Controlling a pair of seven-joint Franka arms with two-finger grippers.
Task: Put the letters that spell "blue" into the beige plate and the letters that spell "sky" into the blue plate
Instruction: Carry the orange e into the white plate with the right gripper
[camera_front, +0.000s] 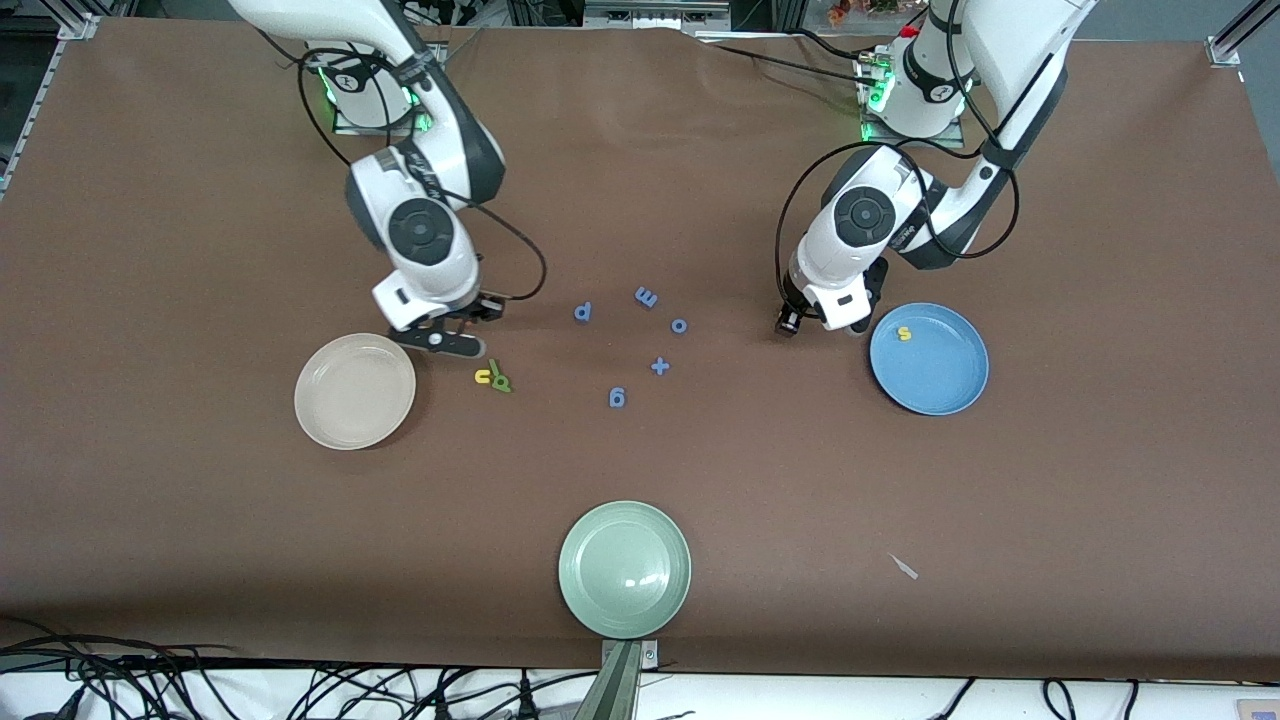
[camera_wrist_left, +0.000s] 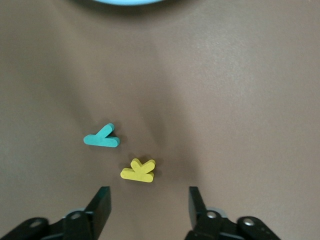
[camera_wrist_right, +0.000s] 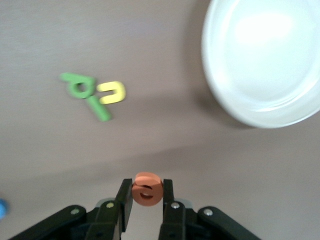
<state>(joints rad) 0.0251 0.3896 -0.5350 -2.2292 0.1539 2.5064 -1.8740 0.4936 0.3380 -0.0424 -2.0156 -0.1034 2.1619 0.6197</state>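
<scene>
A: Holding anything right now?

B: My right claw (camera_wrist_right: 146, 196) is clamped on the orange e (camera_wrist_right: 147, 188), up over the bench (camera_front: 640, 480) between the beige plate (camera_front: 330, 415) and the little cluster where the yellow u (camera_front: 482, 377), green b (camera_front: 501, 383) and thin green l (camera_front: 494, 368) lie touching.

A: And your left claw?

B: My left claw (camera_wrist_left: 149, 200) hangs with its fingers (camera_wrist_left: 102, 202) apart over the teal y (camera_wrist_left: 101, 139) and yellow k (camera_wrist_left: 138, 171), which lie just beside each other on the bench near the blue plate (camera_front: 945, 390).

A: Anything in the plates?

B: The yellow s (camera_front: 904, 334) sits in the blue plate. The beige plate holds nothing.
</scene>
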